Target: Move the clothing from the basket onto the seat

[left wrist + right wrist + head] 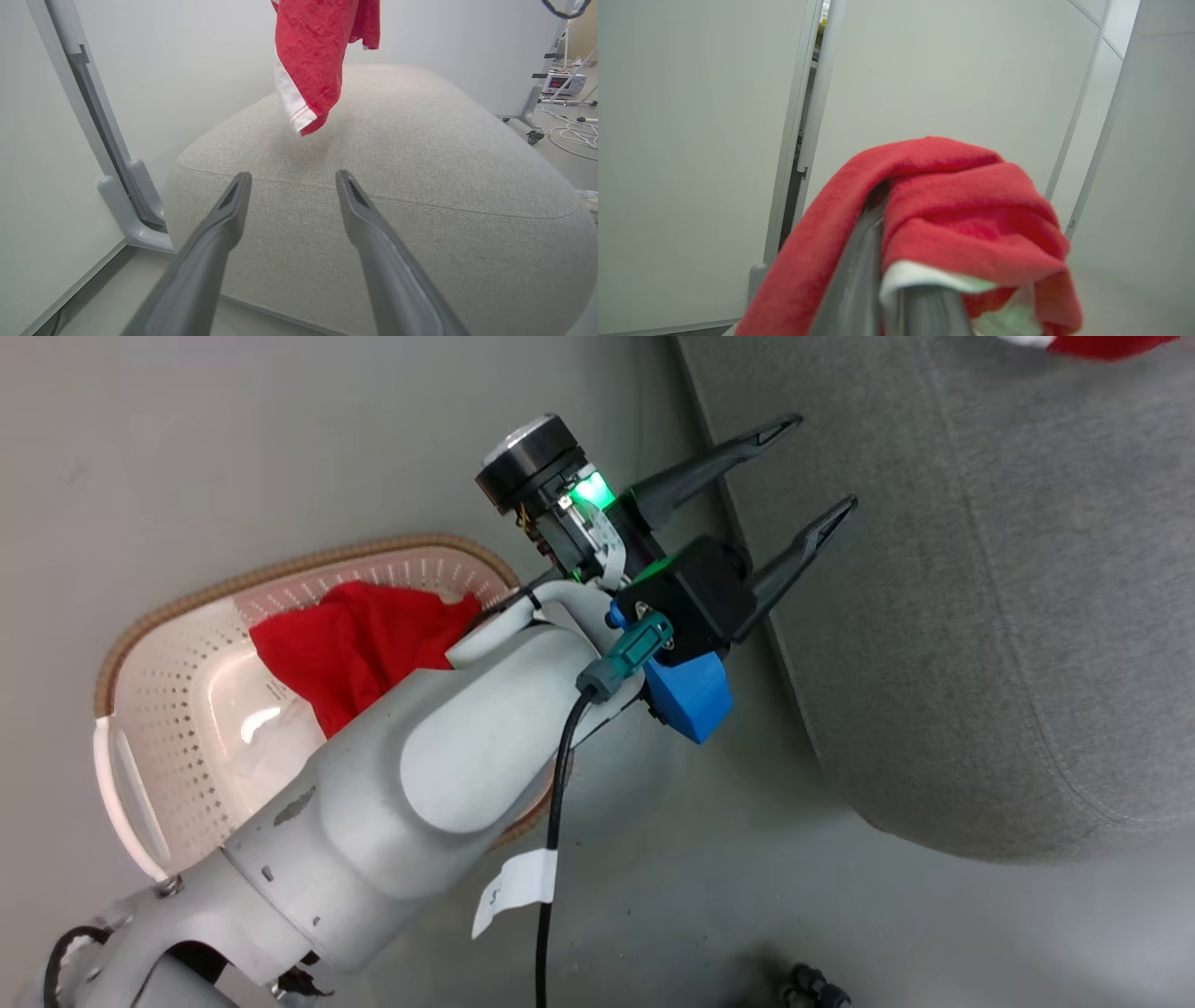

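Grey floor point(233, 448) and white partition panels point(691, 140) close in the work area. One red garment point(313, 56), edged with a white stripe, hangs over the seat point(397, 210). Its long axis runs straight down and its lowest corner is near the cushion's top; I cannot tell whether that corner touches the fabric. The right tool point(878, 242) is clamped shut on it: in the right wrist view the cloth folds over both dark fingers, with a white band showing under the red. The seat lies directly beneath the load, so the coming move looks like a plain descent and release. Opening the fingers should let the cloth slump onto the cushion, though the fold draped over them could cling.

The second garment point(355, 635), also red, lies bunched in the basket point(280, 569), against the wall nearest the seat. The basket stands on the floor beside the seat, with a strip of bare floor between them. The left tool point(822, 464) is wide open and empty. Its fingers point at the seat's rounded side, away from the basket, while its pale forearm crosses over the basket's rim in the head view. The left arm is therefore the nearer one to what is left in the basket. That garment sits behind its fingertips, so the arm would have to swing back and down to reach it.
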Available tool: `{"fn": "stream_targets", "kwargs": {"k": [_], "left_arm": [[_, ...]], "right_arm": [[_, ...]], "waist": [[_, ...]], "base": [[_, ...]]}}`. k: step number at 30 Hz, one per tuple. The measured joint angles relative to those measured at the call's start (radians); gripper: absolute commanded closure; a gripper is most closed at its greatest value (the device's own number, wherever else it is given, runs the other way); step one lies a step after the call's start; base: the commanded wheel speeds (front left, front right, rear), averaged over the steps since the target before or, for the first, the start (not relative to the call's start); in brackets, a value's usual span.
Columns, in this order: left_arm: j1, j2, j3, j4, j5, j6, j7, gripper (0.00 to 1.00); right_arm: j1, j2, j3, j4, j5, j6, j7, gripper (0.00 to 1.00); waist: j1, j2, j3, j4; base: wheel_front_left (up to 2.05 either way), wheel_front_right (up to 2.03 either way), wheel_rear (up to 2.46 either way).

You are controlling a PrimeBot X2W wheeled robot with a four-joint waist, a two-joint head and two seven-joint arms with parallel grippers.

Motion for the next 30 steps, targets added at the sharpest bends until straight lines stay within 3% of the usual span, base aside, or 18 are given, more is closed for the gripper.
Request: {"fn": "stream_targets", "kwargs": {"k": [8,13,16,28,29,30], "left_arm": [[-0.087,0.010,-0.034,0.002,0.022,0.000,0.002,0.00],[-0.116,0.005,-0.061,0.000,0.027,0.000,0.002,0.00],[-0.123,0.005,-0.068,-0.001,0.026,0.000,0.002,0.00],[-0.135,0.007,-0.088,0.004,0.009,-0.001,0.000,0.00],[-0.135,0.007,-0.088,0.005,0.009,-0.001,0.000,0.00],[-0.135,0.006,-0.087,0.004,0.009,-0.001,0.000,0.00]], "right_arm": [[-0.188,-0.190,-0.192,0.100,0.008,0.000,0.000,1.00],[-0.211,-0.233,-0.260,0.193,-0.013,0.000,0.000,1.00],[-0.202,-0.227,-0.256,0.249,-0.038,0.000,0.000,1.00],[-0.077,-0.080,-0.279,0.377,-0.063,0.000,0.000,1.00],[-0.067,-0.072,-0.274,0.379,-0.063,0.000,0.000,0.65],[-0.059,-0.062,-0.272,0.380,-0.061,0.000,0.000,0.53]], "waist": [[0.0000,0.0000,0.170,0.021],[0.0000,0.0000,0.237,0.045],[0.0000,0.0000,0.261,0.057],[-0.0001,0.0000,0.268,0.071],[-0.0001,0.0000,0.265,0.072],[-0.0001,0.0000,0.262,0.073]], "base": [[0.00,0.00,0.00],[0.00,0.00,0.00],[0.00,0.00,0.00],[0.00,0.00,0.00],[0.00,0.00,0.00],[0.00,0.00,0.00]]}}
